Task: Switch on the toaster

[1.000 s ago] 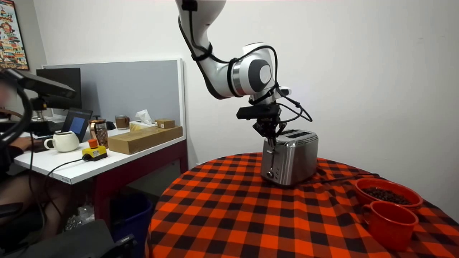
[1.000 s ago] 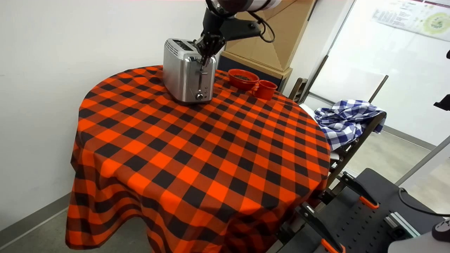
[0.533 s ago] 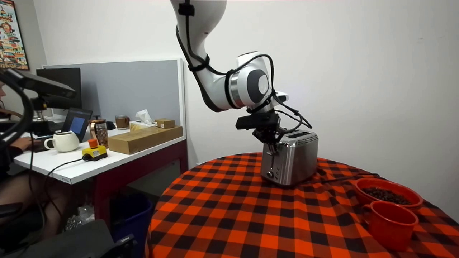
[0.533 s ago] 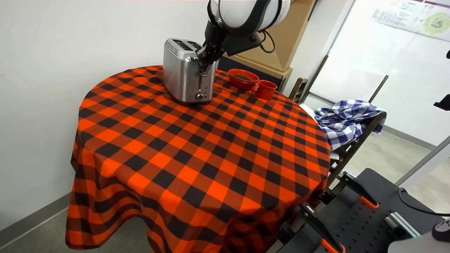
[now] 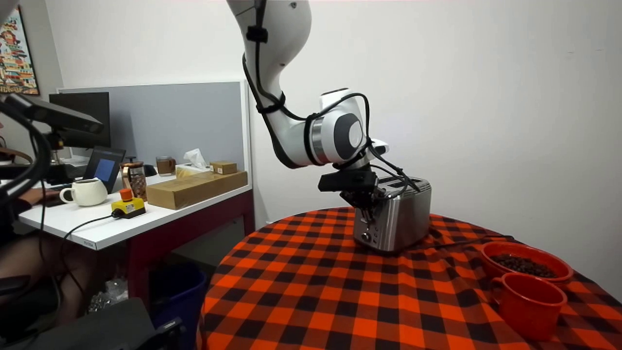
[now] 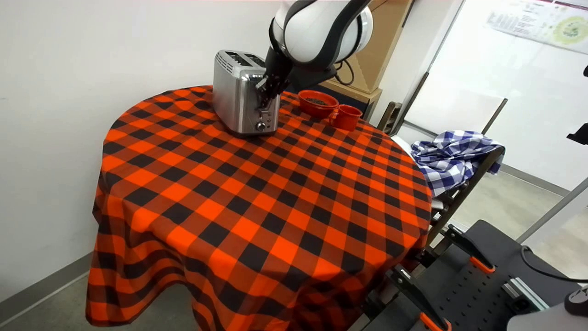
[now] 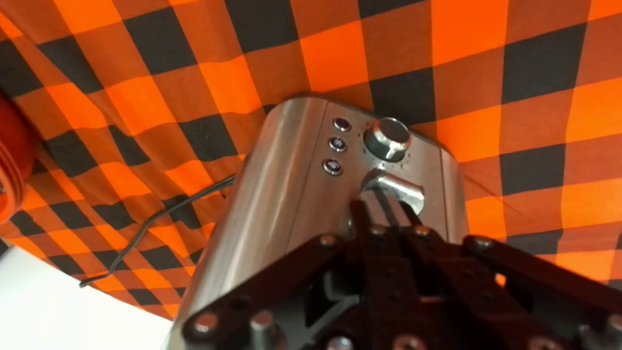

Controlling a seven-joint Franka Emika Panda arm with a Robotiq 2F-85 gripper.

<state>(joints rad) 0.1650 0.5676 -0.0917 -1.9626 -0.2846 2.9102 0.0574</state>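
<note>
The silver toaster (image 5: 412,214) stands on the checked tablecloth; it shows in both exterior views (image 6: 228,99) and fills the middle of the wrist view (image 7: 272,180). Its end panel carries a round knob (image 7: 388,139), a column of small buttons (image 7: 337,144) and a shiny lever (image 7: 412,193). The lever sits low, close to the knob. My gripper (image 7: 381,197) is shut with its fingertips together and nothing between them. The tips rest on or just over the lever's top; exact contact is hard to see. In both exterior views the gripper (image 5: 368,219) is against the panel (image 6: 262,105).
A red bowl of dark beans (image 5: 522,265) and a red mug (image 5: 532,304) stand beside the toaster on the round table. The toaster's cord (image 7: 160,214) runs over the cloth (image 6: 257,207). A wall is behind. A white desk (image 5: 107,228) stands apart from the table.
The arm and shut gripper have moved down along the toaster's end panel. The lever has gone down with the fingertips, from higher up its slot to near the knob.
</note>
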